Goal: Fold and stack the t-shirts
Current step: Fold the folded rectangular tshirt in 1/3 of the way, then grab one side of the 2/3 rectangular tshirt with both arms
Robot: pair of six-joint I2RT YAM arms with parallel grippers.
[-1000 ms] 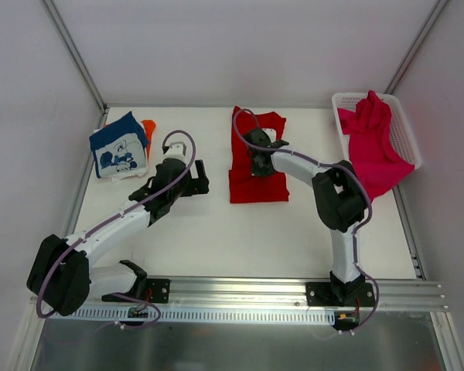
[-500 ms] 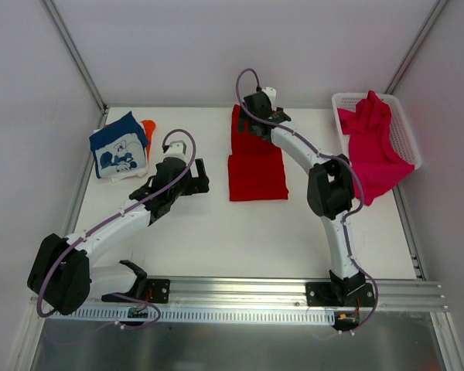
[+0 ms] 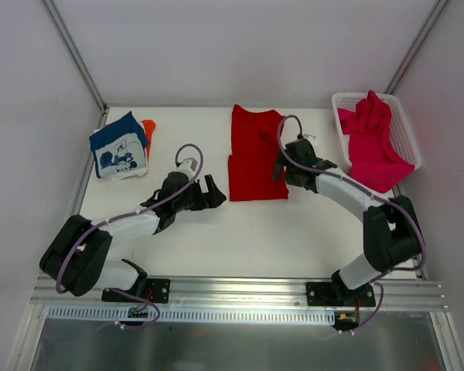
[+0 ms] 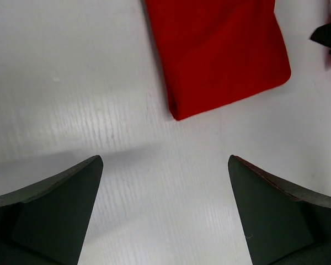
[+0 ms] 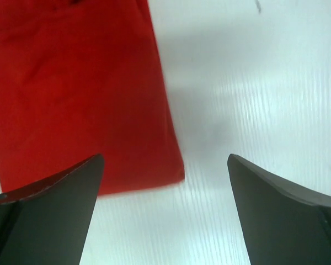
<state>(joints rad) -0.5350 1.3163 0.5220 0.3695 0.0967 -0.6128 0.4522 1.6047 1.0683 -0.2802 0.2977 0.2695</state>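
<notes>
two parted, empty hands, left hand (image 3: 214,192) and right hand (image 3: 278,166), flank the red t-shirt (image 3: 253,158); navy t-shirt (image 3: 117,147) print unreadable

The red shirt (image 4: 215,49) is matt cloth; table (image 4: 88,99) smooth, perhaps ribbed.

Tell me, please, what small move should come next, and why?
Probably close the open left claw and open right claw on the near corners of the plain red cloth t-shirt: it lies as a long strip, both flanking its near end.
</notes>
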